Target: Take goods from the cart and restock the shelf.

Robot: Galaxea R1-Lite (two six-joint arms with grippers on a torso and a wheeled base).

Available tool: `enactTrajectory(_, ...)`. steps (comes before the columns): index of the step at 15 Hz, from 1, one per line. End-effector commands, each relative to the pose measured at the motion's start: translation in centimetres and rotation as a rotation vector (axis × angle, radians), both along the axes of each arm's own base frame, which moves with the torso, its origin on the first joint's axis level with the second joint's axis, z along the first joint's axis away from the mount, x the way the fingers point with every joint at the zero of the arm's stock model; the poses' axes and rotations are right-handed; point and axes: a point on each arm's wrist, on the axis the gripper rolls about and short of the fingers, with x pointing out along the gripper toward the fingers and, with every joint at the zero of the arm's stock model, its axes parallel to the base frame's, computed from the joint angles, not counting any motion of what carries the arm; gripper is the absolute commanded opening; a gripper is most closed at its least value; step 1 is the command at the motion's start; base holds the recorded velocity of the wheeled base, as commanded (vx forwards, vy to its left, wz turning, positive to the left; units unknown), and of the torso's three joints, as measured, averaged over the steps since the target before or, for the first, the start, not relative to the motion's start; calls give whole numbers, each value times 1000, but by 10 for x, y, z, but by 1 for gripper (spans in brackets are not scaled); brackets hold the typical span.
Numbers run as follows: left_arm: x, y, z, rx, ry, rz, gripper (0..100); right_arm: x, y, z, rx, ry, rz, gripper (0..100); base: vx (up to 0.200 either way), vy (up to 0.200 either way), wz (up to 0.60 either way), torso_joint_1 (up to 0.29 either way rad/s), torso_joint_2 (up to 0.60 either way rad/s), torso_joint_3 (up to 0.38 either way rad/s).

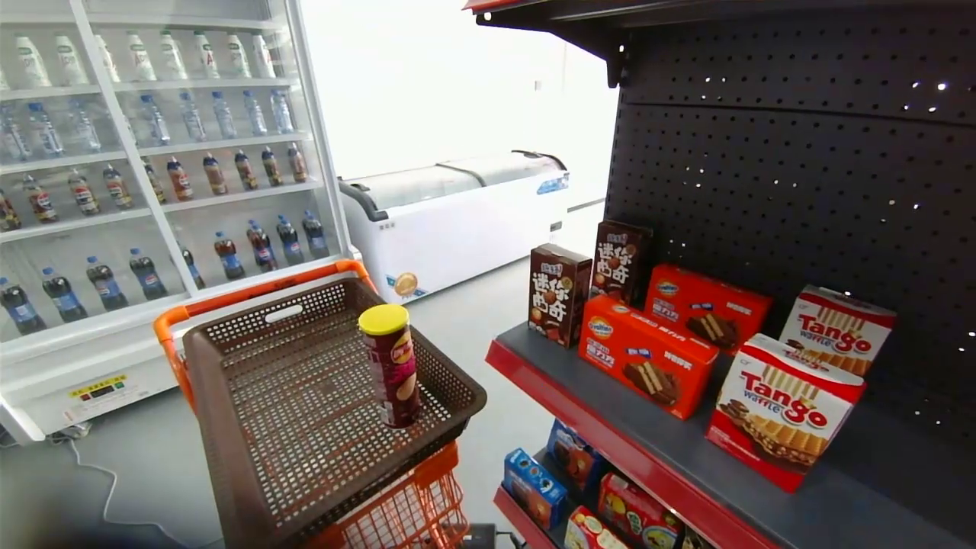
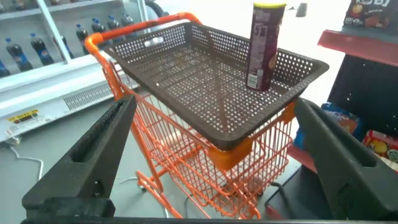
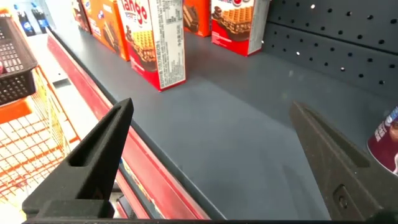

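A dark red chip can (image 1: pixel 390 364) with a yellow lid stands upright in the brown basket (image 1: pixel 252 358) on top of the orange cart (image 1: pixel 404 511). In the left wrist view the can (image 2: pixel 264 46) stands at the basket's far side, and my left gripper (image 2: pixel 214 162) hangs open in front of the cart (image 2: pixel 205 168), holding nothing. My right gripper (image 3: pixel 217 162) is open over the bare grey shelf board (image 3: pixel 236 130), beside the wafer boxes (image 3: pixel 155 40). The shelf (image 1: pixel 610 396) carries brown, orange and white snack boxes.
A glass-door drinks cooler (image 1: pixel 152 152) stands behind the cart and a white chest freezer (image 1: pixel 457 213) beyond it. A black pegboard (image 1: pixel 801 175) backs the shelf. More boxes (image 1: pixel 579 488) sit on the lower shelf. A blue packet (image 3: pixel 385 140) lies at the shelf's end.
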Motion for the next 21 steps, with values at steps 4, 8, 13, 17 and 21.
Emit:
enactTrajectory(4, 48, 1, 92, 27, 249, 18, 100, 0, 0, 0, 0, 2, 0, 100, 0, 0, 0, 0, 0, 0)
enactTrajectory(8, 141, -1, 118, 39, 467, -11, 100, 0, 0, 0, 0, 2, 0, 100, 0, 0, 0, 0, 0, 0)
enactTrajectory(13, 218, -5, 102, 35, 490, -69, 100, 0, 0, 0, 0, 2, 0, 100, 0, 0, 0, 0, 0, 0)
enactTrajectory(17, 273, -23, 72, 63, 489, -212, 100, 0, 0, 0, 0, 2, 0, 100, 0, 0, 0, 0, 0, 0)
enactTrajectory(21, 305, -36, 46, 73, 517, -244, 100, 0, 0, 0, 0, 2, 0, 100, 0, 0, 0, 0, 0, 0)
